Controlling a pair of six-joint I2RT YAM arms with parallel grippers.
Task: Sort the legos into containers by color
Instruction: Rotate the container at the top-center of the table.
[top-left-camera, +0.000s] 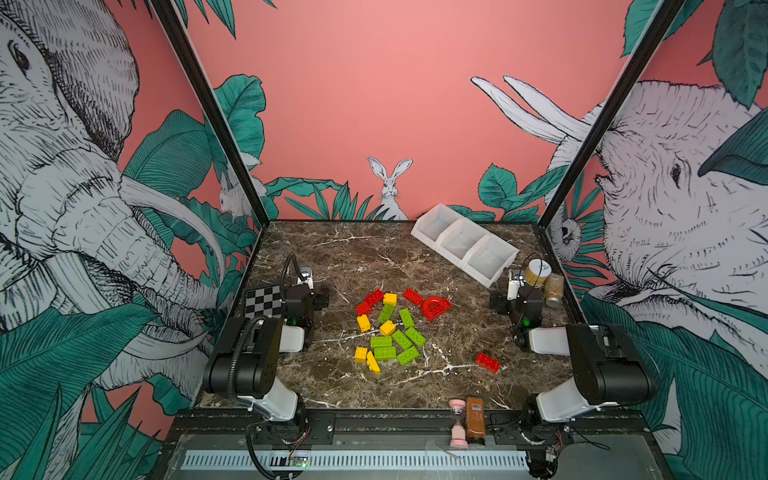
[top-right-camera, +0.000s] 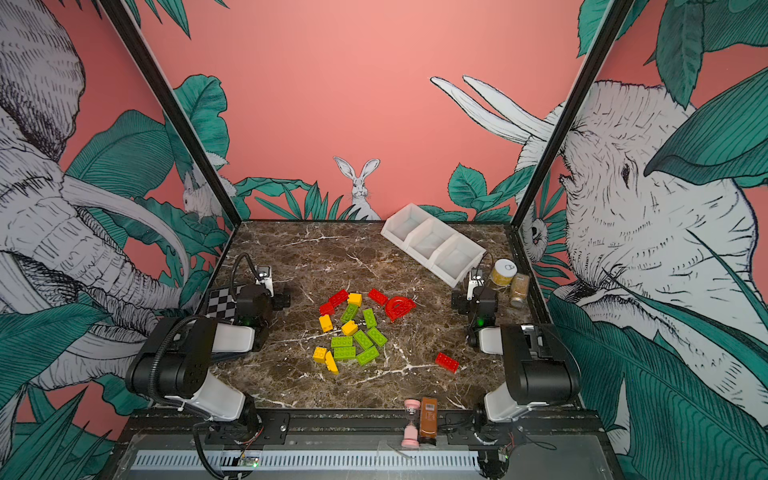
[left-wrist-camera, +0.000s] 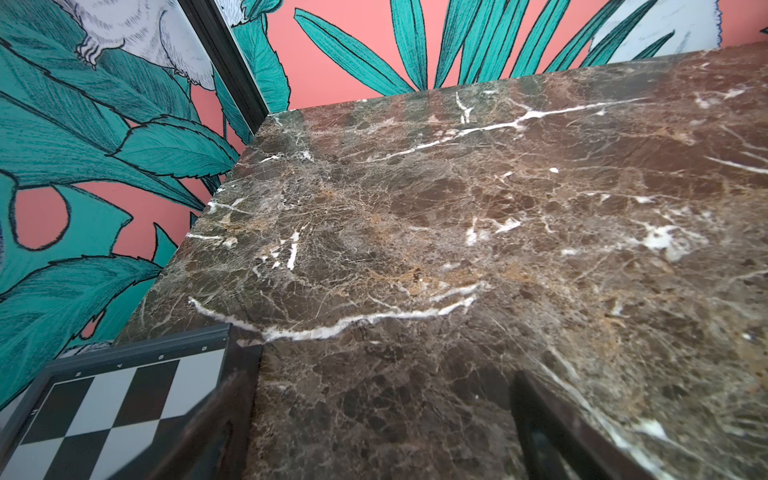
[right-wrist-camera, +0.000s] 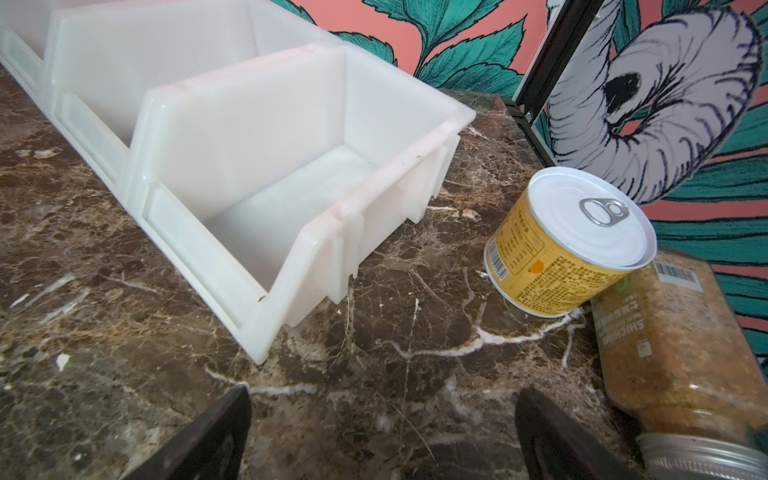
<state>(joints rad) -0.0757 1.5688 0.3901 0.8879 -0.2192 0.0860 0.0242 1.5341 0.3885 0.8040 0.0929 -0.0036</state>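
In both top views the legos lie in a loose red, yellow and green heap at the middle of the marble table, with one red brick apart at four o'clock. The three white containers sit at one o'clock, apparently empty.

In the left wrist view the left gripper is spread wide, holding nothing, over bare marble beside a chessboard.

In the right wrist view the right gripper is likewise wide and empty, facing the containers, a yellow can and a toppled spice jar.

Sorting looks unstarted: every brick is left to move.
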